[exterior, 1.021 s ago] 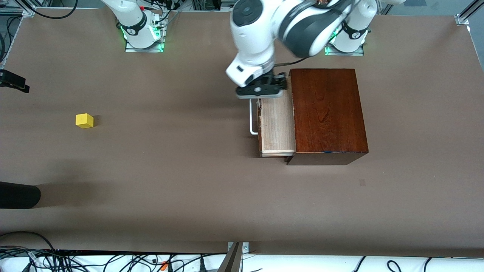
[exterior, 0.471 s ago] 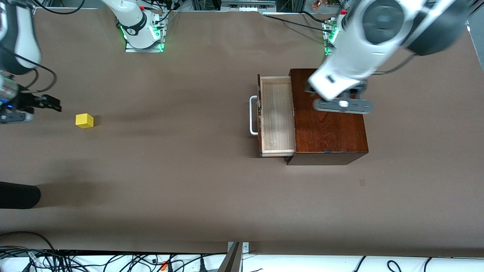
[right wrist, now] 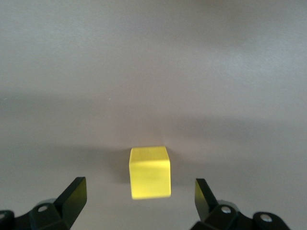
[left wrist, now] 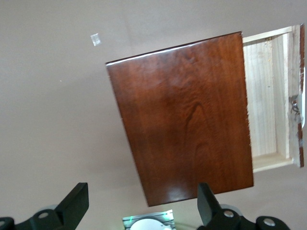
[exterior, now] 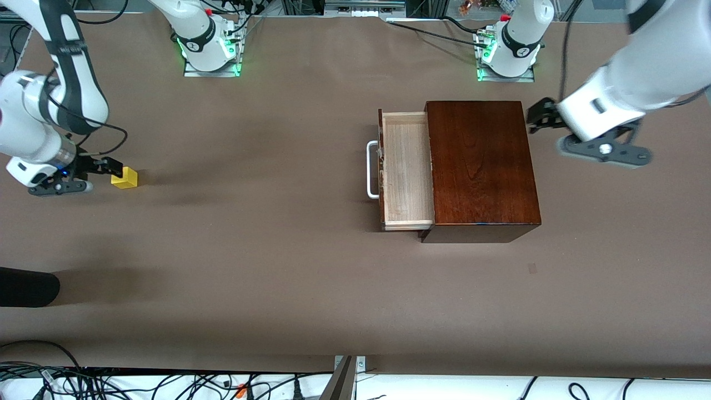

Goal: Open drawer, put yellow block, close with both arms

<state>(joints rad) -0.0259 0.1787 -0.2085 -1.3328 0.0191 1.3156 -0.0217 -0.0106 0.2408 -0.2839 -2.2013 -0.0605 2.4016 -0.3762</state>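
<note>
Drawer (exterior: 407, 169) pulled out, seemingly empty — yellow block (exterior: 124, 178) on table (exterior: 278, 266).

Yellow block (exterior: 124, 178), reddish-brown box (exterior: 480, 161), pale, seemingly grained drawer (exterior: 408, 169).

The setting was a robotics lab. Two white robot arms were bolted to metal base plates (exterior: 211, 69) with green indicator lights at the table's 12 o'clock edge. A plain brown mat (exterior: 278, 250) covered the table. Loose black cables (exterior: 139, 383) lay tangled along the 6 o'clock edge, beside aluminium framing (exterior: 686, 19).
</note>
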